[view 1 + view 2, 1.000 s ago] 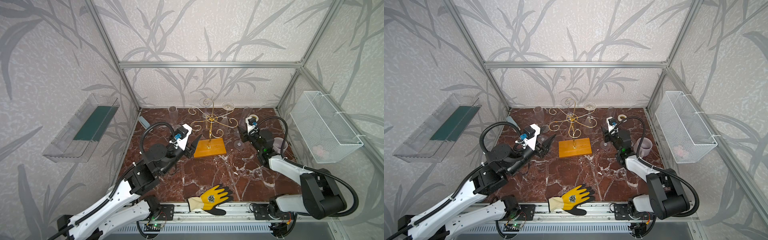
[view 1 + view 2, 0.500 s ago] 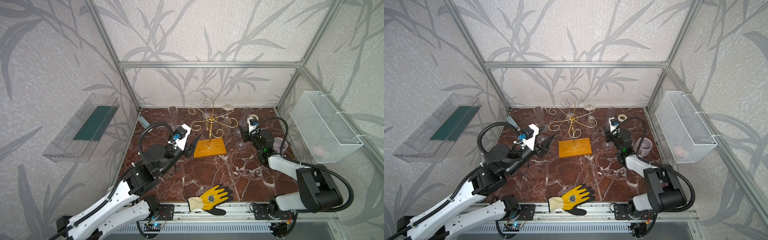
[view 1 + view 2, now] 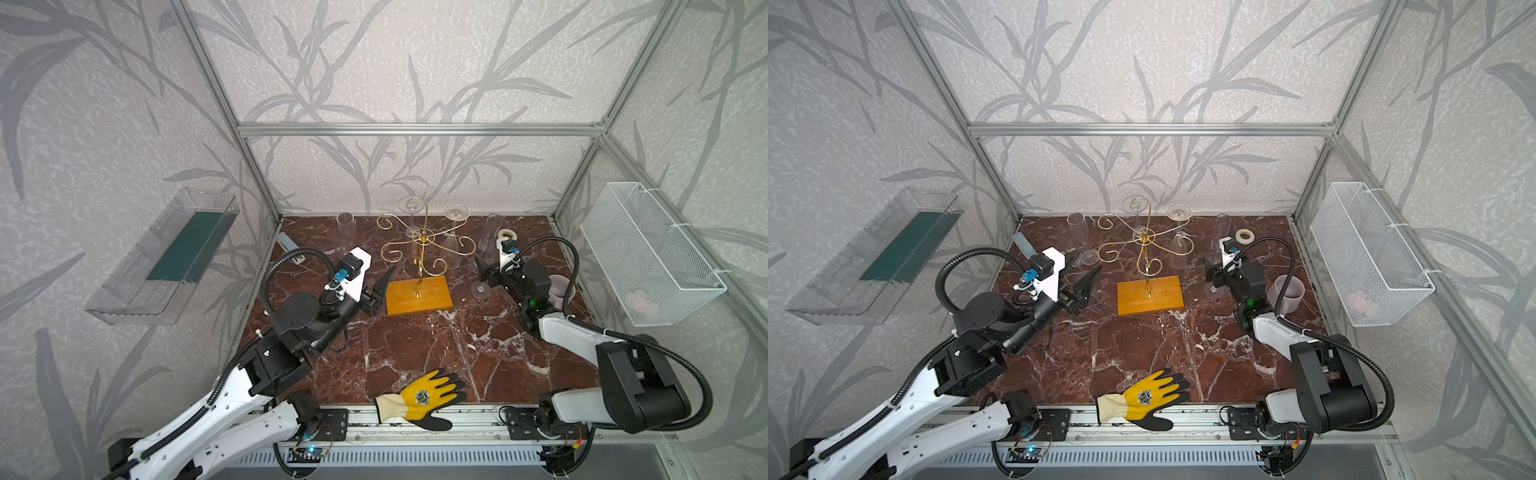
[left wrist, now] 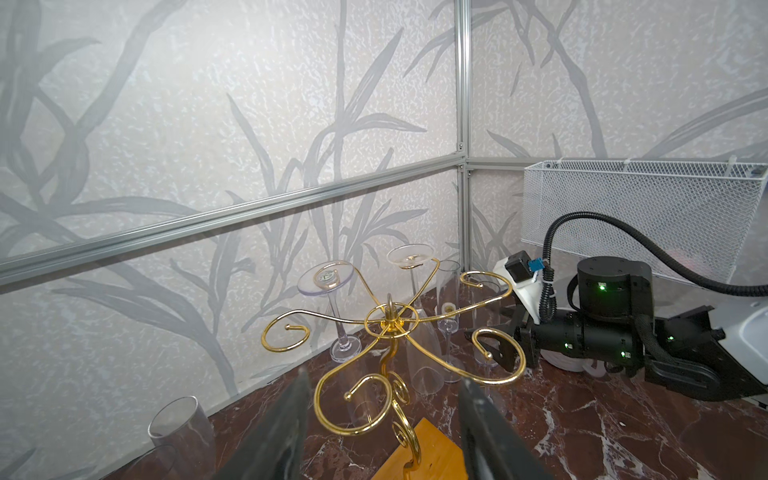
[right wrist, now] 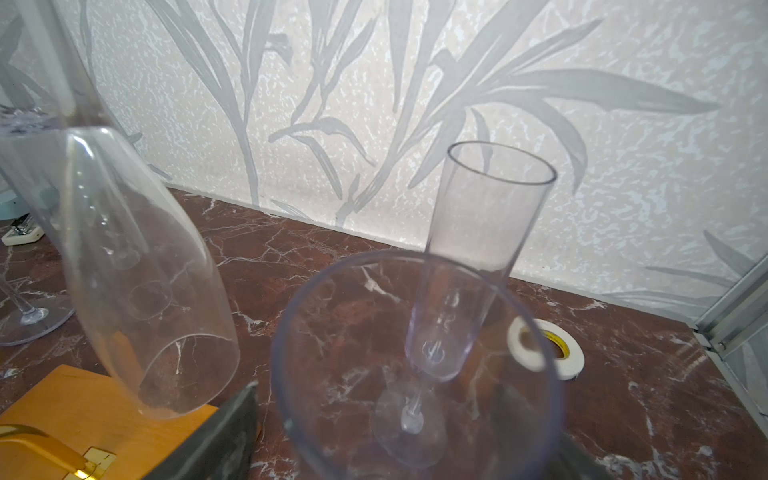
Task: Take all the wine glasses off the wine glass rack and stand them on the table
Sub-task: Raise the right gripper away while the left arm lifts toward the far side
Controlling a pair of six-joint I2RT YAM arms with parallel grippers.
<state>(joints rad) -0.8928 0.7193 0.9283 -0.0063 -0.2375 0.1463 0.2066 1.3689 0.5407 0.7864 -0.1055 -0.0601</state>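
Between the rack and the tabletop's right edge, a clear, tall, narrow-bowled wine glass [image 3: 480,289] is standing upright on its foot on the red-brown marble tabletop [image 3: 415,349]. It is already off the thin gold wire wine glass rack [image 3: 423,238], which is rising from a yellow-orange wooden base [image 3: 419,296].

The step in hand is looking like the release. Doing it well is calling for the black right tool [image 3: 478,272] to be kept level and drawn straight back toward the right edge. That way neither jaw is dragging the stem or tipping the top-heavy bowl.

Its jaws are standing wide on either side of the glass. In the right wrist view the glass's rim is filling the gap, with a sliver showing beside one jaw, so the tool is seemingly gripping nothing. The glass is sitting squarely inside the tool's mouth.

A second clear glass [image 5: 137,249] and a third clear glass [image 3: 412,205] are hanging foot-up from the rack's far arms. The second is hanging just beside the tool, so any sideways swing is risking a knock.

The black left tool [image 3: 385,282], partly open and empty, is hovering at the wooden base's left edge. I cannot tell whether it is touching it.
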